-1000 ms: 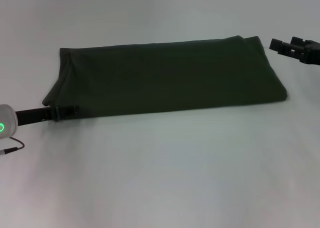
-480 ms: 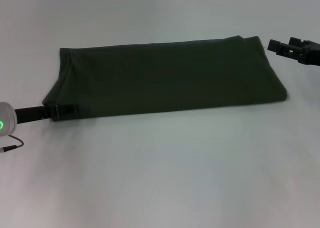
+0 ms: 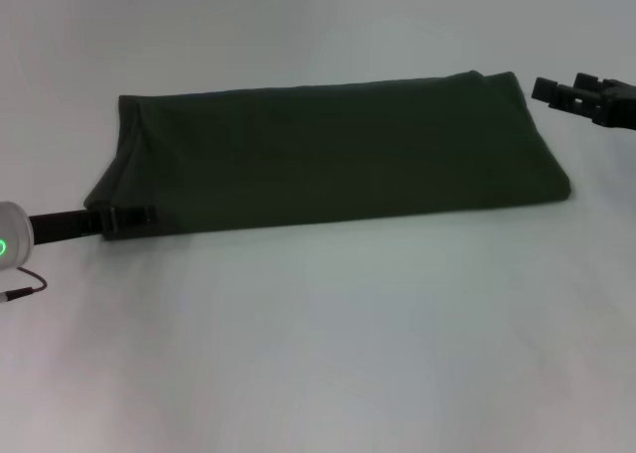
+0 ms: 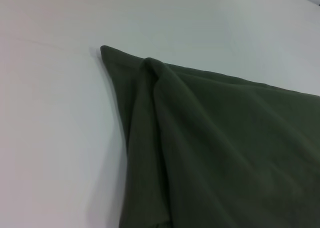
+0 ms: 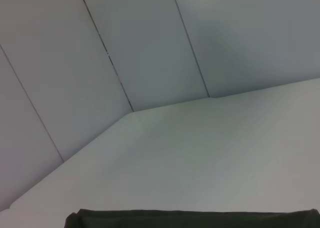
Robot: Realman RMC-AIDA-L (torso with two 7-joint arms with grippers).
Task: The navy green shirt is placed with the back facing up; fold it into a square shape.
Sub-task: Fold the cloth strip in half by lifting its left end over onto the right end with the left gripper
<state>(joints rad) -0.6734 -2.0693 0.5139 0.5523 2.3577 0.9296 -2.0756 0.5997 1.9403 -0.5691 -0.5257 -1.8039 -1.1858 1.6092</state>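
We saw navy green shirt (image 3: 328, 155) lying as long band, not yet square; crosswise folds remained. Left gripper (image 3: 129, 218) at its 8 o'clock corner, right gripper (image 3: 556, 92) off its 2 o'clock corner; the right pincer was open; couldn't tell the left pincer's state.

No readable text, label, brand, number or sign appeared in any view. The navy green shirt (image 3: 328, 150) was plain and unprinted, and the table (image 3: 328, 354) bore no markings.
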